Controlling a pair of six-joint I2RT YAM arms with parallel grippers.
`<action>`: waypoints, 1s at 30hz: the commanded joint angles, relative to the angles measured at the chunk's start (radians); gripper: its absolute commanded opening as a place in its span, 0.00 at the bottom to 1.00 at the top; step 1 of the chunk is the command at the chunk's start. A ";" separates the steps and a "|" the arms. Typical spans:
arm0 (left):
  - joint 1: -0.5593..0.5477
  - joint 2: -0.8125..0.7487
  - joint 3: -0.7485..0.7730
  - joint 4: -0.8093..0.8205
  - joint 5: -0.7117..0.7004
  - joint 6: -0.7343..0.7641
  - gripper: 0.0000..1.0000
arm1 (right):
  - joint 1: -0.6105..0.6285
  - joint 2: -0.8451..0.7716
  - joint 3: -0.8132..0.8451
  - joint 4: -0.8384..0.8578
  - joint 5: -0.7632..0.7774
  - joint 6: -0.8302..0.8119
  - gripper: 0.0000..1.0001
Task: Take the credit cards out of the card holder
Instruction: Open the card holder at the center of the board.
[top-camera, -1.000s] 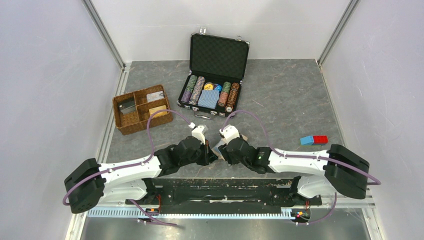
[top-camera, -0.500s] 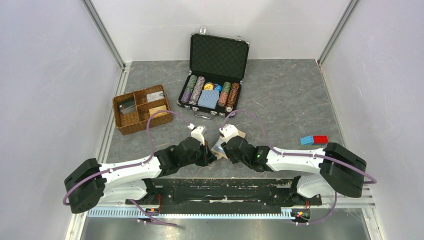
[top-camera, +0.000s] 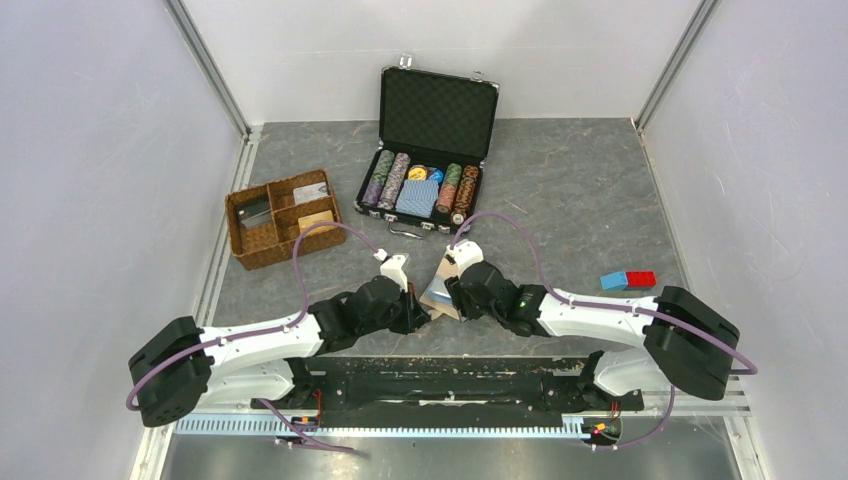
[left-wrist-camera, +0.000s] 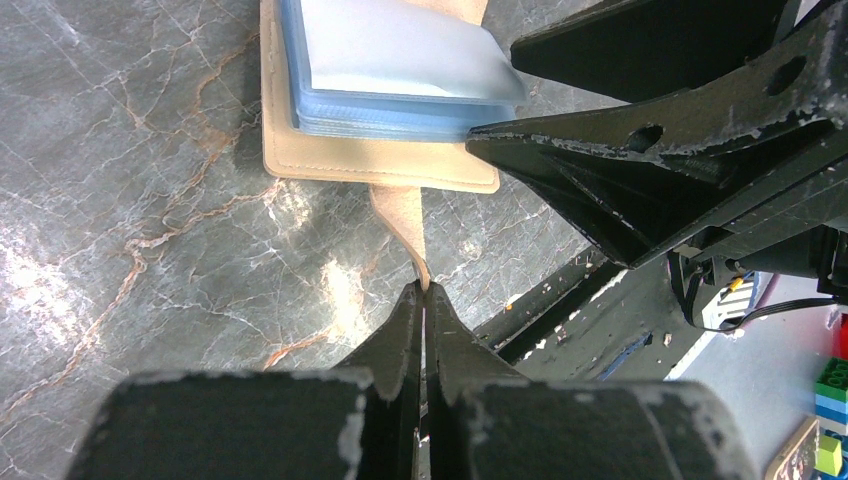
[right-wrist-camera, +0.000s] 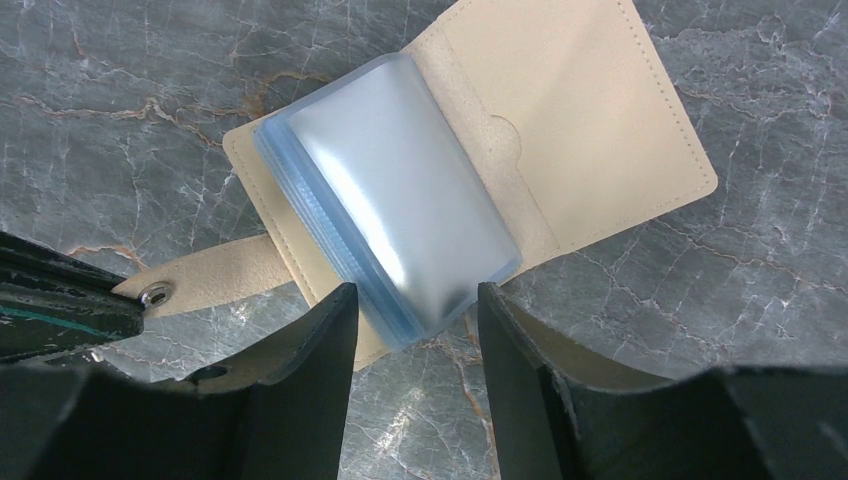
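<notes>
Biggest worry here: the left fingers (left-wrist-camera: 423, 300) are pinched tight on just the end of the strap tab (left-wrist-camera: 400, 215), and that's the only thing anchoring the card holder (right-wrist-camera: 570, 130). If the right arm tugs hard on the sleeves, my guess is the tab slips out, or the whole wallet drags across the counter (top-camera: 580, 200) and nothing comes free. The right fingers (right-wrist-camera: 415, 300) are spread apart, straddling the near corner of the blue sleeve stack (right-wrist-camera: 400, 220), not clamped on anything I can see. Closing there could grab the whole bundle instead of one card.

The holder itself lies open on the counter, near the front edge between the two arms. It has a tan stitched cover, frosted pale-blue sleeves bulging in the middle, and a metal snap (right-wrist-camera: 153, 294) on the tab. Can't actually make out any credit cards through the frosting.
</notes>
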 joint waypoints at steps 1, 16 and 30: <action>0.003 0.006 -0.007 0.008 -0.020 0.031 0.02 | -0.023 -0.023 0.028 0.017 -0.023 -0.044 0.53; 0.003 0.011 -0.008 0.007 -0.020 0.034 0.02 | -0.052 -0.009 0.047 0.018 0.018 -0.113 0.53; 0.003 0.005 0.000 -0.016 -0.017 0.050 0.02 | -0.128 0.043 0.062 0.020 0.104 -0.066 0.48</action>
